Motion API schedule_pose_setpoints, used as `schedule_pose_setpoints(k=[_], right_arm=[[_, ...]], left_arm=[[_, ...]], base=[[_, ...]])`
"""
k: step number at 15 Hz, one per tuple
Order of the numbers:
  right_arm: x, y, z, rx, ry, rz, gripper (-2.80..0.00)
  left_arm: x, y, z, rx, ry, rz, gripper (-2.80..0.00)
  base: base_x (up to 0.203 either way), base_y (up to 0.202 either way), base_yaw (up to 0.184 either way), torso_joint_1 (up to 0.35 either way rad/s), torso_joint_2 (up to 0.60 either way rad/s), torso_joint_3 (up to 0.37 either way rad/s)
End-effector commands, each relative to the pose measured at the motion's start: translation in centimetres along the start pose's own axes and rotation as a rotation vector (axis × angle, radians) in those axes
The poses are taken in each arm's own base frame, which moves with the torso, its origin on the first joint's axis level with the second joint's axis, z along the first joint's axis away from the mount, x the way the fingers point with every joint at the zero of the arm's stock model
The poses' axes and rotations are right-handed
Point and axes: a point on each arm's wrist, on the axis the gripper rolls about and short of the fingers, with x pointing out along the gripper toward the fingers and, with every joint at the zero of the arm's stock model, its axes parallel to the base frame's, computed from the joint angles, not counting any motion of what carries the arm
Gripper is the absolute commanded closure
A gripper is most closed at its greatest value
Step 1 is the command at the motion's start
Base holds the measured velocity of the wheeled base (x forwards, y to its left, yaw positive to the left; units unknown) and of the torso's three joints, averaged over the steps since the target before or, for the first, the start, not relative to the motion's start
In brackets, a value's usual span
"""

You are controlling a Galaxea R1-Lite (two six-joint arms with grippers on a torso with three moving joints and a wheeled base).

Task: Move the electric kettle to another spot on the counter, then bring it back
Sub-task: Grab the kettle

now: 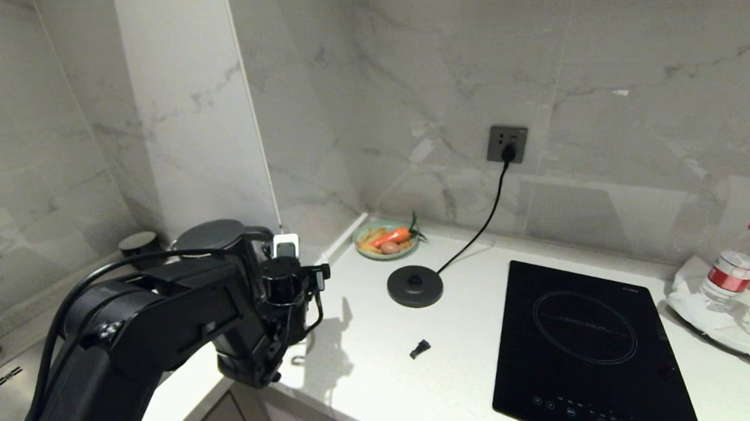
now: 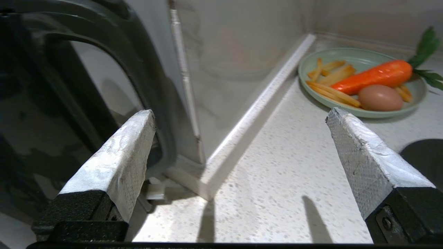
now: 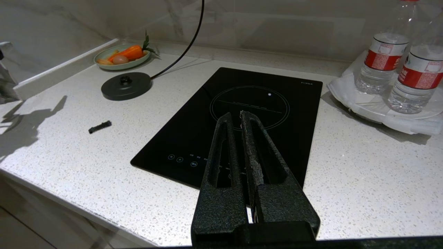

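The black jug-shaped electric kettle with its flat round lid stands at the far left of the white speckled stone counter, by the wall corner. The left gripper is level beside its big loop handle, jaws wide and empty, one silvery padded finger just beside the handle. Right of it lies the flat round black base disc. The right gripper hangs over the black glass hob, fingers pressed together, empty.

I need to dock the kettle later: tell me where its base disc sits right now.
In the head view the base disc lies bare on the counter, just in front of the plate of vegetables and left of the induction hob, its cord running up to the wall socket.
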Motion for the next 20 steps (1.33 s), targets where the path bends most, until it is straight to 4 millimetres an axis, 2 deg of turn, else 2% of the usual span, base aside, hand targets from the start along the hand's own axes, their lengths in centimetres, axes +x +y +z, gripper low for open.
schedule_pose_setpoints(k=[1,6,12,20], right_arm=[[0.0,0.0,0.0,0.0,0.001,0.001,0.0],[0.0,0.0,0.0,-0.001,0.002,0.0,0.0],[0.0,0.0,0.0,-0.001,0.003,0.0,0.0],[0.0,0.0,0.0,-0.001,0.0,-0.001,0.0]], left_arm=[[0.5,0.6,0.0,-0.003,-0.007,0.025,-2.8],[1.7,1.7,0.0,-0.009,-0.02,0.059,-2.8],[3.1,0.8,-1.6,0.089,-0.055,0.049,-2.8],[3.1,0.5,-1.5,0.095,-0.042,0.038,-2.8]], base=[[0.0,0.0,0.0,0.0,0.0,0.0],[0.0,0.0,0.0,0.0,0.0,0.0],[0.0,0.0,0.0,0.0,0.0,0.0],[0.0,0.0,0.0,0.0,0.0,0.0]])
